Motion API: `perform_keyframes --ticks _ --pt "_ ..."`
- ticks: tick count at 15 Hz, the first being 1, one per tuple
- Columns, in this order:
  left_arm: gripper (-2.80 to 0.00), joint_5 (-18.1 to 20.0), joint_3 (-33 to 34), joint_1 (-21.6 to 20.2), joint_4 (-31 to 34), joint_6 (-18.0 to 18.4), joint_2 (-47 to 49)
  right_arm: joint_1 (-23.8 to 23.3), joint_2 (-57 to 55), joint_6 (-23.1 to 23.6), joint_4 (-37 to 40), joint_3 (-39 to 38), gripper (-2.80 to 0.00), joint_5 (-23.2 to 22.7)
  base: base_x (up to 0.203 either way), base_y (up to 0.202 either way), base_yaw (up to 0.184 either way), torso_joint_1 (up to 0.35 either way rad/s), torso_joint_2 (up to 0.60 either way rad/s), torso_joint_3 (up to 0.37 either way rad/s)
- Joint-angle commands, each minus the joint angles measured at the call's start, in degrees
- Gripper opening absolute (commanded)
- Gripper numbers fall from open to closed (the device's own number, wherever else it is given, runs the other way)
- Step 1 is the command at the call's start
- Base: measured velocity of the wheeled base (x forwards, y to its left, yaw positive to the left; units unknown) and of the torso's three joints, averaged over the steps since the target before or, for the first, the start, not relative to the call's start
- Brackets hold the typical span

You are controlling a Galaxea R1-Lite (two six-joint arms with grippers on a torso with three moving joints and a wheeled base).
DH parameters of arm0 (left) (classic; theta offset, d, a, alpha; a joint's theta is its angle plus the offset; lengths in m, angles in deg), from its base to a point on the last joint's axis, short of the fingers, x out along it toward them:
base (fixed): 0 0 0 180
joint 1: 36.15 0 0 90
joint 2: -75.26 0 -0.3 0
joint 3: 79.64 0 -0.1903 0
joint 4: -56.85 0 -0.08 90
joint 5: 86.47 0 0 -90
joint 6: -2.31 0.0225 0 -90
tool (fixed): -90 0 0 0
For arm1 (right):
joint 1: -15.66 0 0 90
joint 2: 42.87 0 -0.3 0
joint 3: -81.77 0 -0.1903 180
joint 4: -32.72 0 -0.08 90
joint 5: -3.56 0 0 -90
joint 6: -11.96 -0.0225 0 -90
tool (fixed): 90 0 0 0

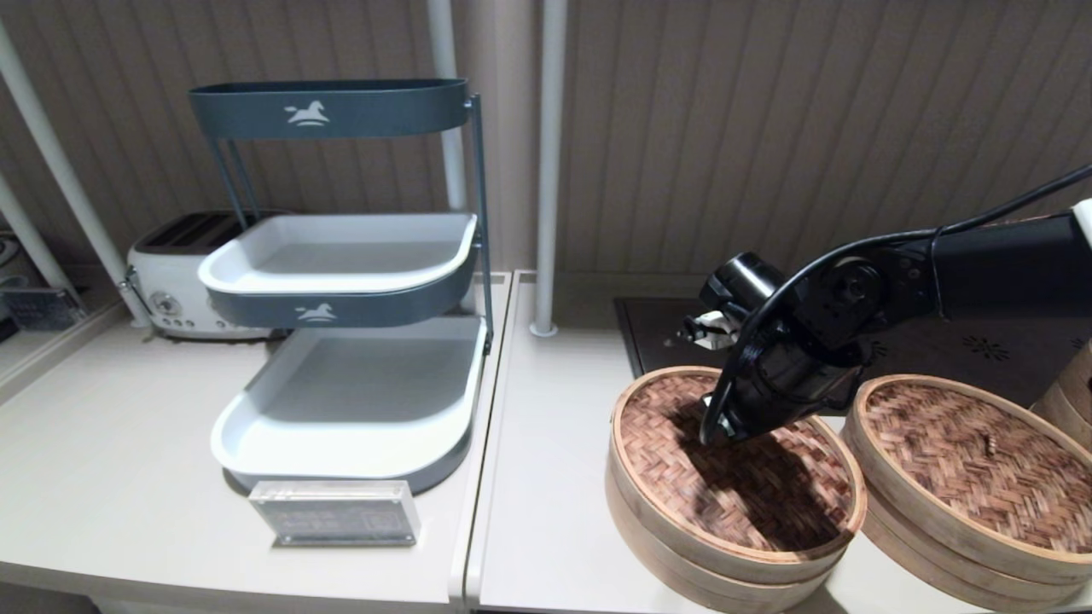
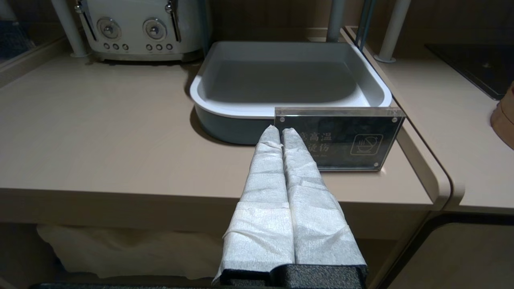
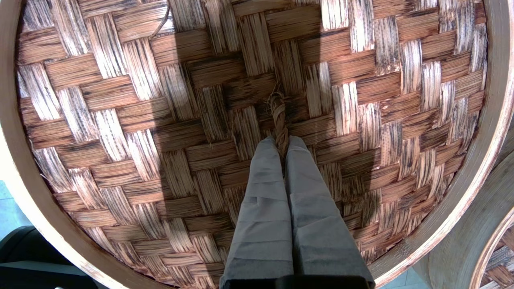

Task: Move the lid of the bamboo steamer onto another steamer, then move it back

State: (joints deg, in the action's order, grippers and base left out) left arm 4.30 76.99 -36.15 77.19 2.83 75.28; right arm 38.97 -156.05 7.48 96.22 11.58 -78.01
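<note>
Right wrist view: right gripper (image 3: 282, 141) pinched shut on the twisted knot (image 3: 278, 116) at centre frame of the bamboo steamer lid (image 3: 160, 120), directly beneath; another steamer (image 1: 972, 477) lower right in head view. Left gripper (image 2: 280, 134) closed, parked.

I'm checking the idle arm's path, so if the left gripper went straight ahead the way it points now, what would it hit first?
Most likely the clear sign standing at the counter edge. The left gripper points at it with fingers pressed together, and the grey tray sits just behind. Depth is hard to judge, so the gap is uncertain.
</note>
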Motion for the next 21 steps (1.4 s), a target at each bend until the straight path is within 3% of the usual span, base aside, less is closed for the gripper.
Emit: perform_keyframes --ticks 1,5,6,12,17,18,21 --pt "-2.8 0.0 1.6 0.0 -0.1 0.0 -0.1 0.1 -0.2 0.0 0.2 0.2 -2.8 0.1 0.0 0.0 0.0 0.0 0.0 0.0" --pt "-2.8 0.0 1.6 0.0 -0.1 0.0 -0.1 -0.1 0.2 -0.1 -0.2 -0.4 -2.8 0.0 0.0 0.0 0.0 0.0 0.0 0.0" --pt "-2.8 0.0 1.6 0.0 -0.1 0.0 -0.2 -0.1 0.3 -0.1 -1.0 -0.6 0.0 0.0 0.0 0.0 0.0 0.0 0.0 0.0" --pt "-2.8 0.0 1.6 0.0 -0.1 0.0 -0.1 -0.6 4.1 -0.1 -1.0 0.6 0.0 -0.3 0.0 0.0 0.0 0.0 0.0 0.0" --pt "-2.8 0.0 1.6 0.0 -0.1 0.0 -0.1 -0.8 16.6 -0.4 -0.8 -0.7 0.0 -0.2 0.0 0.0 0.0 0.0 0.0 0.0" --pt "-2.8 0.0 1.6 0.0 -0.1 0.0 -0.1 -0.9 20.3 -0.8 -0.9 -2.2 -2.8 -0.1 0.0 0.0 0.0 0.0 0.0 0.0" --pt "-2.8 0.0 1.6 0.0 -0.1 0.0 -0.2 -0.9 32.3 -3.5 -1.5 -7.0 -2.8 0.1 0.0 0.0 0.0 0.0 0.0 0.0"
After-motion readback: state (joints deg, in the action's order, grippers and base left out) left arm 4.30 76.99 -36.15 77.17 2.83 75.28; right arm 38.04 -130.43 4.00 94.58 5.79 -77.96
